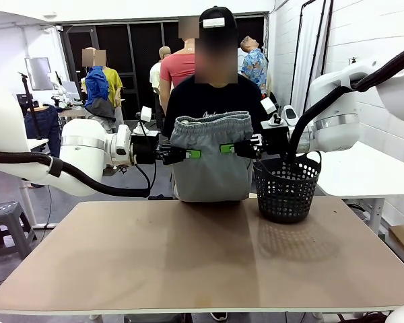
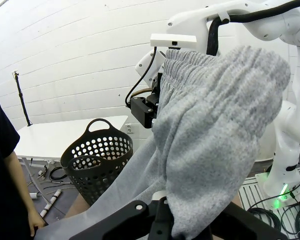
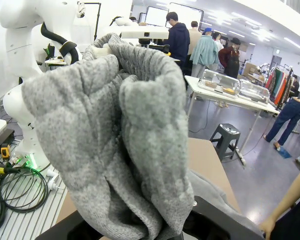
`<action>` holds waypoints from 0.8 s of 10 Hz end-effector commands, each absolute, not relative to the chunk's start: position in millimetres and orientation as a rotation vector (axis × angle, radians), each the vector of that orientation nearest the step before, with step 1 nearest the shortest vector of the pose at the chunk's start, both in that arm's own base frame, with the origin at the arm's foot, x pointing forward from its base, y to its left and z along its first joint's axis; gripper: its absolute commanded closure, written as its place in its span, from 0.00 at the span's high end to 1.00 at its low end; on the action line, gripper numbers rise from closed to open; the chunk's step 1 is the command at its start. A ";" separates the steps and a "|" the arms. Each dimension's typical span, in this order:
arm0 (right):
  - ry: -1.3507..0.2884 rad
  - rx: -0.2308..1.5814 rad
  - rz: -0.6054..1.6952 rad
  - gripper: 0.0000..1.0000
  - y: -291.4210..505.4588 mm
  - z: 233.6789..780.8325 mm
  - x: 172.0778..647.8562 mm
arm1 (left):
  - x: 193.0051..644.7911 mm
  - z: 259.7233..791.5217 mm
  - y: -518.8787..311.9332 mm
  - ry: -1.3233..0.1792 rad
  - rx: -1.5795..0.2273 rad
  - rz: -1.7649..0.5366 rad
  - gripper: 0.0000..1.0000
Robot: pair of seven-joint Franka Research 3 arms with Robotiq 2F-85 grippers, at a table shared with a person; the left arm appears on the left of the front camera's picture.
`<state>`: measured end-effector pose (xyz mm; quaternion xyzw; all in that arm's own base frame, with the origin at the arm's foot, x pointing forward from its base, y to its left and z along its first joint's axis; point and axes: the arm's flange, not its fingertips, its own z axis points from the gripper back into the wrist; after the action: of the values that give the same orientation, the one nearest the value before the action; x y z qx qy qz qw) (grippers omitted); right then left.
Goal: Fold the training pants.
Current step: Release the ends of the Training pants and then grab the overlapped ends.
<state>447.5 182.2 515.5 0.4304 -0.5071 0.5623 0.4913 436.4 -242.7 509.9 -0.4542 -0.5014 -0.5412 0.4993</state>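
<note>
Bare tan counter [image 1: 188, 269] fills the near ground, its top plain and matte, with the shadow of a basket falling on it at about 2 o'clock

Above the far edge, at 12 o'clock, the training pants [image 1: 211, 161] hang in the air between the two arms, gathered waistband on top and the grey fabric dropping in a short, wide bundle. Whether the lower edge touches the counter cannot be told. The left hand [image 1: 192, 154] is clamped narrow on the pants at their 9 o'clock side, green pads pinching the cloth just under the waistband. The right hand [image 1: 227, 148] is clamped the same way at the 3 o'clock side, a little higher. In both wrist views the grey knit drapes thickly over the fingers and hides the fingertips

A black mesh basket [image 1: 286, 192] stands on the counter at 2 o'clock, just beside the pants and below the right arm, handles upright

Beyond the far edge, at 12 o'clock, a person [image 1: 212, 101] in a black shirt stands right behind the pants. A grey stool [image 1: 3, 219] sits on the floor at 9 o'clock, and a white side table [image 1: 370, 171] lies at 3 o'clock against a white brick wall [image 1: 363, 33]. Farther back, dressed mannequins stand near dark doors
</note>
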 end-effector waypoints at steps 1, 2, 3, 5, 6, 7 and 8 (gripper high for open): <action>-1.253 1.066 1.355 0.00 180.6 516.6 442.8 | 433.0 515.1 -244.7 -1.237 -1.101 -1.300 0.00; -1.253 1.066 1.355 0.00 180.6 516.6 442.8 | 433.0 515.1 -244.7 -1.237 -1.101 -1.300 0.00; -1.253 1.066 1.355 0.00 180.6 516.6 442.8 | 433.0 515.1 -244.7 -1.237 -1.101 -1.300 0.00; -1.253 1.066 1.355 0.00 180.6 516.6 442.8 | 433.0 515.1 -244.7 -1.237 -1.101 -1.300 0.00; -1.253 1.066 1.355 0.00 180.6 516.6 442.8 | 433.0 515.1 -244.7 -1.237 -1.101 -1.300 0.00; -1.253 1.066 1.355 0.00 180.6 516.6 442.8 | 433.0 515.1 -244.7 -1.237 -1.101 -1.300 0.00; -1.253 1.066 1.355 0.00 180.6 516.6 442.8 | 433.0 515.1 -244.7 -1.237 -1.101 -1.300 0.00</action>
<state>447.5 182.2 515.5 0.4304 -0.5071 0.5623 0.4913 436.3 -242.9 509.9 -0.4543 -0.5014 -0.5413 0.4992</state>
